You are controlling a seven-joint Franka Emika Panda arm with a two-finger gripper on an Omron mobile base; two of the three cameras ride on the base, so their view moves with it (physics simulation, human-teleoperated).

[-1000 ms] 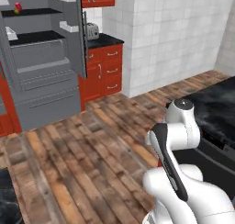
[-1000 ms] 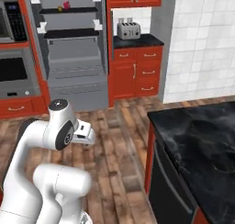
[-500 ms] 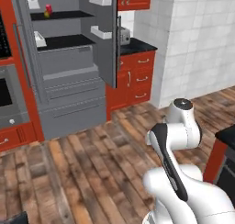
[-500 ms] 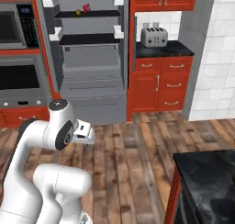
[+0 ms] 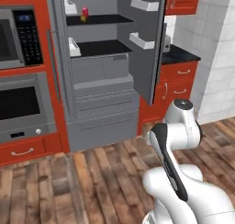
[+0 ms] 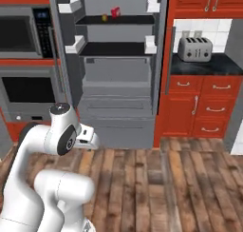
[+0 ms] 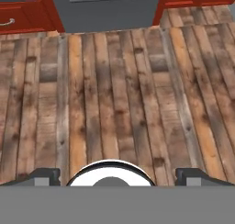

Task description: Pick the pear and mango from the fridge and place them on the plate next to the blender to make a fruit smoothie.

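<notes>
Open fridge (image 6: pixel 116 83) ahead with doors swung wide, bare wood floor (image 7: pixel 119 94) before it, small yellow fruit (image 6: pixel 104 18) beside red can (image 6: pixel 115 12) on top shelf, gripper (image 7: pixel 117 175) jaws wide apart, holding nothing

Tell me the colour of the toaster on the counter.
The toaster is silver-grey with dark slots on top, seen best in the right base view.

Kitchen: fridge (image 5: pixel 105 85), oven (image 5: pixel 23 103), toaster (image 6: pixel 195 49).
</notes>
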